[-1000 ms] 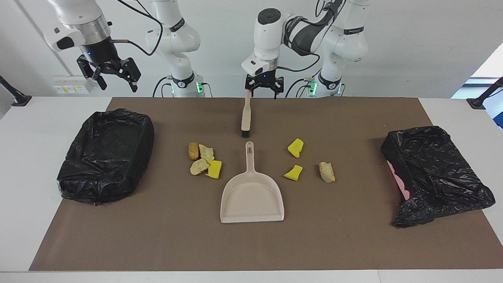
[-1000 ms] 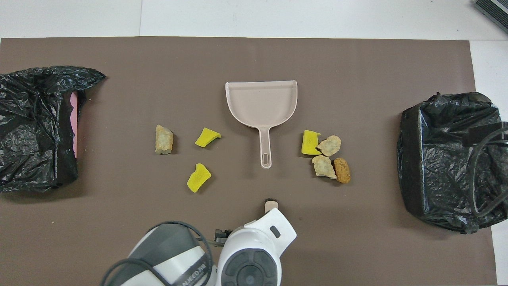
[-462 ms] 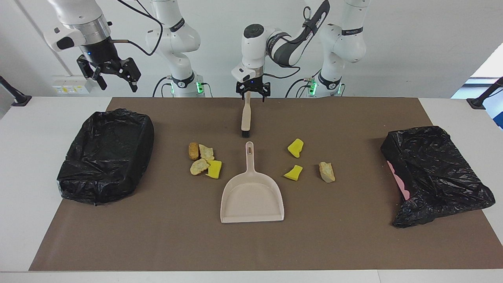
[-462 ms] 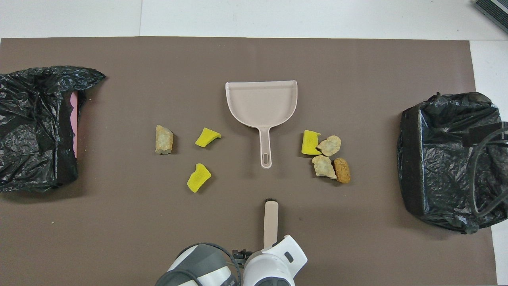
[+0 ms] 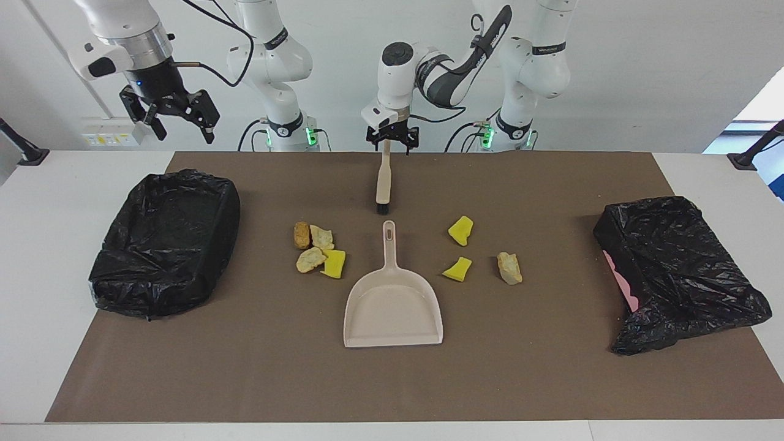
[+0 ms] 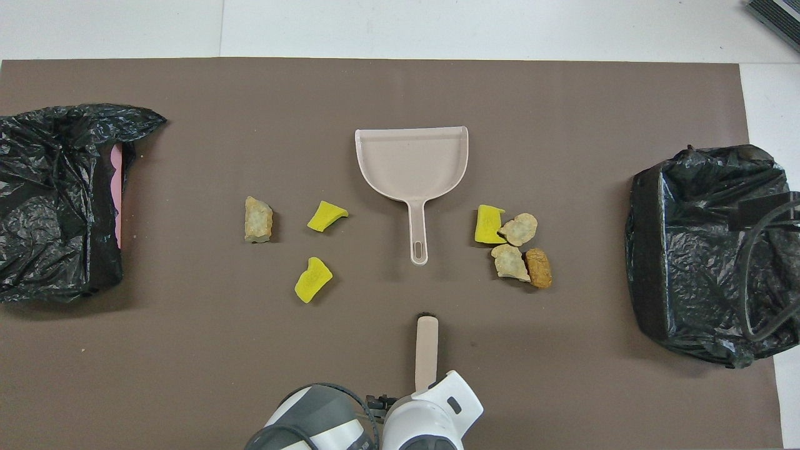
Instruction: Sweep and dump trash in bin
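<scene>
Nearest the robots, at the middle of the brown mat, the left gripper hangs over the handle end of the beige brush, its fingers spread to either side of the handle; whether they touch it cannot be told. The brush lies flat, its dark bristle end pointing away from the robots toward the dustpan. The right gripper waits in the air above the black-lined bin at the right arm's end of the table, jaws wide and holding nothing.

Farther out lies the trash — seven pieces in two groups. Four sit bunched beside the dustpan's handle toward the right arm's end: three tan lumps and one yellow wedge, touching one another. Three lie apart toward the left arm's end: two yellow wedges and one tan lump.

The one dustpan lies flat between the groups, handle toward the brush, mouth toward the mat's edge farthest from the robots, with bare mat in front of it. A second black-bagged bin — pink showing at its rim — sits at the left arm's end.
</scene>
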You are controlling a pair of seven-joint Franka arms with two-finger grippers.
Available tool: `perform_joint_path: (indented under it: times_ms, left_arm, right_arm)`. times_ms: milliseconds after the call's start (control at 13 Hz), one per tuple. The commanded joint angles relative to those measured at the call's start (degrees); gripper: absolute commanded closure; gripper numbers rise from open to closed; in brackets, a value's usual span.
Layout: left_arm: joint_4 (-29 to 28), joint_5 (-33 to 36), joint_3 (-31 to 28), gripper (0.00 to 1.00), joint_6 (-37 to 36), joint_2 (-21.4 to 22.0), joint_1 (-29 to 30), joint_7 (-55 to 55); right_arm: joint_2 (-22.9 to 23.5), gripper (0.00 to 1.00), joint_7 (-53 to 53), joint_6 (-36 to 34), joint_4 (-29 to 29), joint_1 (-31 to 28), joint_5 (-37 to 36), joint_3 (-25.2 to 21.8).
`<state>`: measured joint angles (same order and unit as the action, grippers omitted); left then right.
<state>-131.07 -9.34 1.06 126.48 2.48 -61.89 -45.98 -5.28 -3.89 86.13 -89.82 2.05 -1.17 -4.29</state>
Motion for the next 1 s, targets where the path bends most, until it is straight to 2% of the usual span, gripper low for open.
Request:
perform_joint_path:
  times_ms: [0,231,308,462,538,615,923]
  left_arm:
    - [-1.47,-2.52,-0.97,0.00,2.88,-1.68,-2.00,1.07]
    - [-1.47,-2.70,-0.97,0.00,4.39,-2.57,-2.53,0.46]
    - [-1.47,-2.70,-0.97,0.03,4.30,-2.57,-2.53,0.28]
    - [-1.47,-2.70,-0.97,0.26,3.86,-2.48,-2.62,0.10]
    - [-1.38,-2.70,-0.97,0.47,3.51,-2.48,-2.62,0.10]
    - [-1.20,-2.70,-1.15,0.61,3.51,-2.57,-2.53,0.19]
    - [-0.85,-2.70,-1.41,1.00,2.11,-2.57,-2.18,0.28]
  right_arm:
    - [0.45,0.00,1.25,-0.78,0.96,-0.47,0.47,0.15]
    - [0.45,0.00,1.25,-0.78,0.96,-0.47,0.47,0.15]
    - [0.45,0.00,1.25,-0.78,0.96,-0.38,0.47,0.15]
    - [0.45,0.00,1.25,-0.78,0.96,-0.47,0.47,0.15]
    - [0.45,0.00,1.25,-0.78,0.96,-0.47,0.47,0.15]
    - [0.45,0.00,1.25,-0.78,0.96,-0.47,0.47,0.15]
    - [0.45,0.00,1.25,-0.78,0.96,-0.38,0.47,0.15]
